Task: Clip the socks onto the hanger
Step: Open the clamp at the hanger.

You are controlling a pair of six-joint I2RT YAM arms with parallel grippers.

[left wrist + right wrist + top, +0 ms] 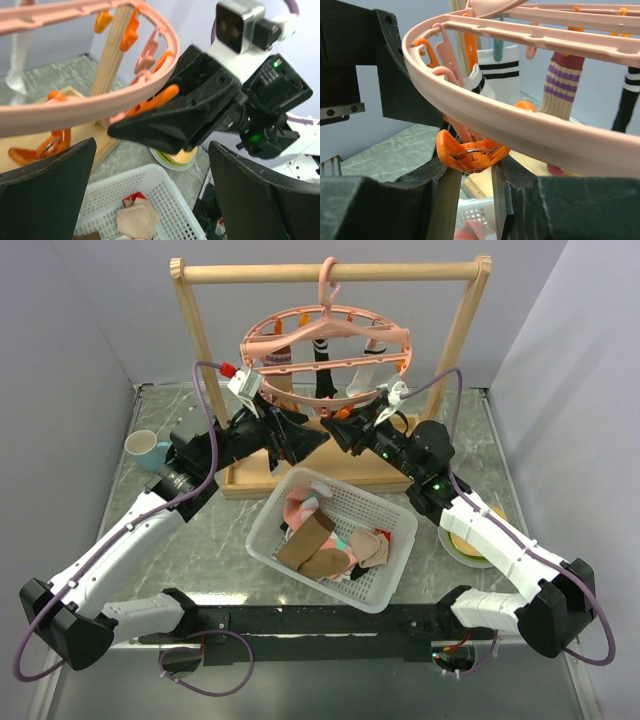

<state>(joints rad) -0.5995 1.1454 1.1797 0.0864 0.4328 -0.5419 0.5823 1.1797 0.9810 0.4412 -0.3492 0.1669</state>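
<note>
The pink hanger hangs from the wooden rack, a few socks clipped on. Under its near rim the right gripper pinches an orange clip; beside it the left gripper gapes wide, holding nothing.

Left hand wide open, right hand pinched narrow, both raised.

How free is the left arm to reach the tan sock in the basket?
Probably yes: the left gripper is open and empty, the basket sits uncovered close by, and the tan sock lies on top of the pile.
</note>
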